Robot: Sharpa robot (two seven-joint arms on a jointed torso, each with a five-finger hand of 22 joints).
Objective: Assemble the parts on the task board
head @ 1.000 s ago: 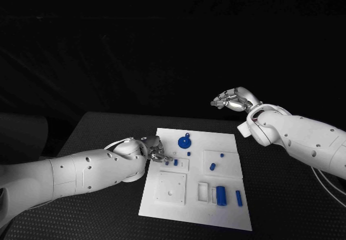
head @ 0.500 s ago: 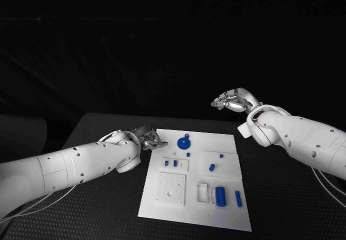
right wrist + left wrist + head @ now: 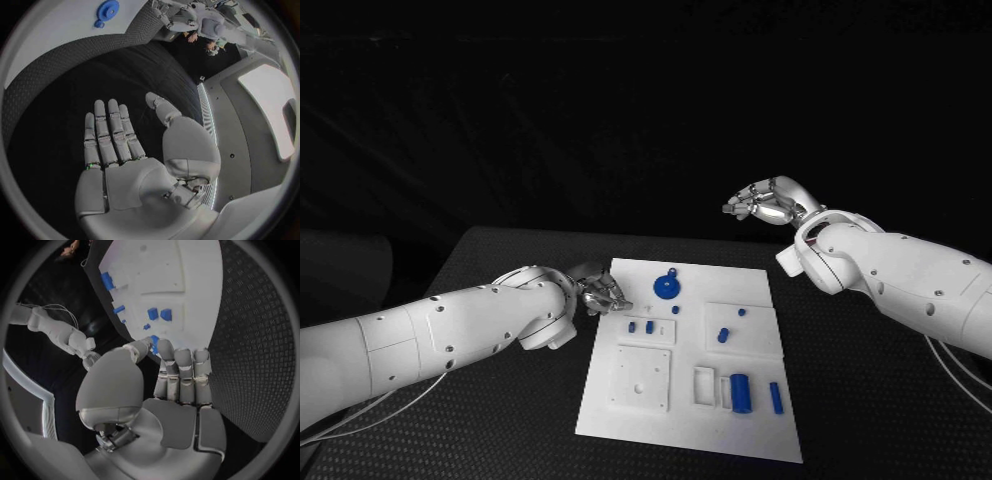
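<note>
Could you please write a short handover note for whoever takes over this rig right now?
Left hand: holds nothing, fingers loosely extended, at the left edge of the white task board.
Right hand: open and empty, raised beyond the board's far right corner.
Parts: round blue disc with a small tab at the board's far end; small blue pegs mid-board; larger blue cylinder and slim blue bar at the near right.
Done: cannot tell.
Left: neither hand holds a part; assembly remains.

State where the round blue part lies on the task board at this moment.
In the head view the round blue part lies near the far edge of the task board, left of its middle, just right of the left hand.
</note>
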